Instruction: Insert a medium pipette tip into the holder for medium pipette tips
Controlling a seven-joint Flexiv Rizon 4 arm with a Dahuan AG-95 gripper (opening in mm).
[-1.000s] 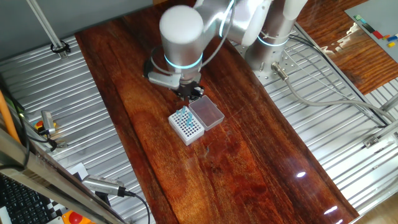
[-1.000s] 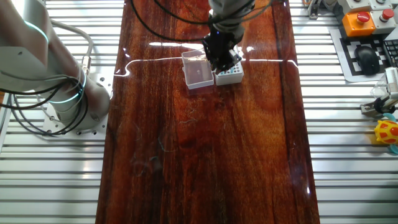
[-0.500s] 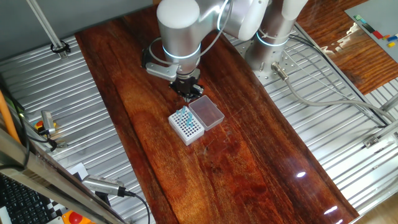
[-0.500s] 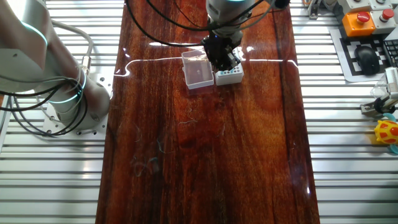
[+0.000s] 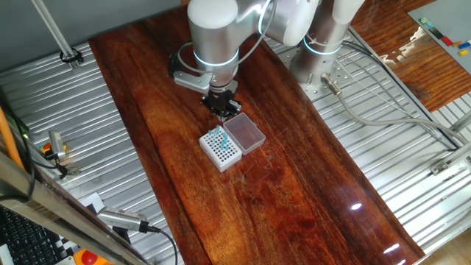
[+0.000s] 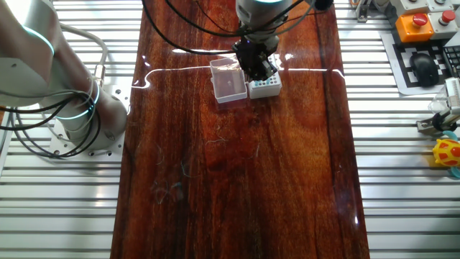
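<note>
You can't tell whether the claw (image 5: 224, 109) above the holder (image 5: 221, 149) mid-tabletop grips the medium pipette tip; likely light, stiff, slippery: pinch its wider end.

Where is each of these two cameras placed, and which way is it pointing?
One fixed view: high, off a corner of the table, looking down along it; the arm's base sits at the far end, its wrist and end effector reaching toward the camera, above the white box.
The other fixed view: nearly overhead from the opposite end; the base is at left, the end effector at the top.
Both show the box and its open lid.
</note>
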